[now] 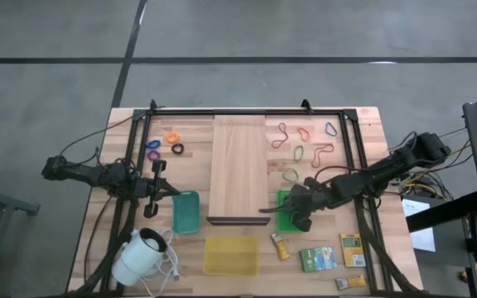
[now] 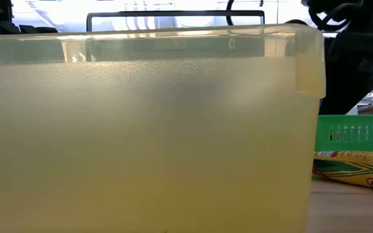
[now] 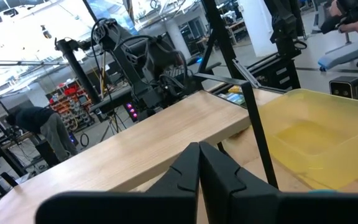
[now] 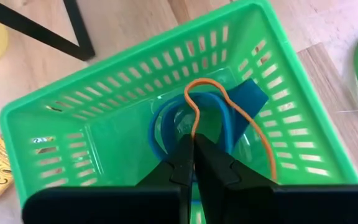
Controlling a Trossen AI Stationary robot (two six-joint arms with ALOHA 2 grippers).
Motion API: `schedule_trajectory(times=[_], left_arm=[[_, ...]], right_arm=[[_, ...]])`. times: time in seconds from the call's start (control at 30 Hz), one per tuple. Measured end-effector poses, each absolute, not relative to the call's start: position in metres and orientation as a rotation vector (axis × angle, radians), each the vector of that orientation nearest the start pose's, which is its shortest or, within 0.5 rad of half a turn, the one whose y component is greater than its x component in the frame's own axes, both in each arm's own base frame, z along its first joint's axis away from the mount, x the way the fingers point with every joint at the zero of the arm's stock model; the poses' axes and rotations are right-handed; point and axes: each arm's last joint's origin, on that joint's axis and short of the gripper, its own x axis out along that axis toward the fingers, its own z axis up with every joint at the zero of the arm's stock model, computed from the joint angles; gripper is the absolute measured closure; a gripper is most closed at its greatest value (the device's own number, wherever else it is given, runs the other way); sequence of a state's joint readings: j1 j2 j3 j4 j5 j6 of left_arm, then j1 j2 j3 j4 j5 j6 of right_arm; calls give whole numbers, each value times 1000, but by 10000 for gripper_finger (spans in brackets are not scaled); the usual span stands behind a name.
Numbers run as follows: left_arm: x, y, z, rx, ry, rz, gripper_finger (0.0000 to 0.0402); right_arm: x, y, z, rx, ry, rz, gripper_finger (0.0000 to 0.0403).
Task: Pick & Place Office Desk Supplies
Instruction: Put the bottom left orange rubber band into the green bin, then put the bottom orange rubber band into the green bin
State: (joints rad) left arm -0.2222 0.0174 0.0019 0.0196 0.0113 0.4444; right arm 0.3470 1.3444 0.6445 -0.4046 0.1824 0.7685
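You had an orange rubber band (image 4: 194,93) pinched between the closed fingers of the right gripper (image 4: 193,146), its loop arching up just above the fingertips and one strand trailing down the right side of that frame. Under it, on the floor of the green basket (image 4: 55,134), lay a blue rubber band (image 4: 160,127) with a flat blue piece (image 4: 250,96) beside it. From above, the right gripper (image 1: 303,204) sat over that green basket (image 1: 283,220) at lower centre-right of the frame, just right of the long wooden board (image 1: 238,165). More loose rubber bands (image 1: 303,141) lay on the table toward the upper right, well apart from the claw, and small rings (image 1: 166,144) sat at upper left. Packets (image 1: 319,258) lay along the lower right. Your left gripper (image 1: 154,199) rested at centre-left, fingers pressed together and holding nothing, near the teal basket (image 1: 185,212). The yellow bin (image 1: 231,255) sat at lower centre, and the white corded device (image 1: 139,257) at lower left.
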Motion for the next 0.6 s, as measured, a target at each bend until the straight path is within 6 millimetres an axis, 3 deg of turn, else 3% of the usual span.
schedule_trajectory(times=[0.6], left_arm=[[96,-22,165,442,-56,-229,390]], right_arm=[[218,73,161,406,1038,-261,297]])
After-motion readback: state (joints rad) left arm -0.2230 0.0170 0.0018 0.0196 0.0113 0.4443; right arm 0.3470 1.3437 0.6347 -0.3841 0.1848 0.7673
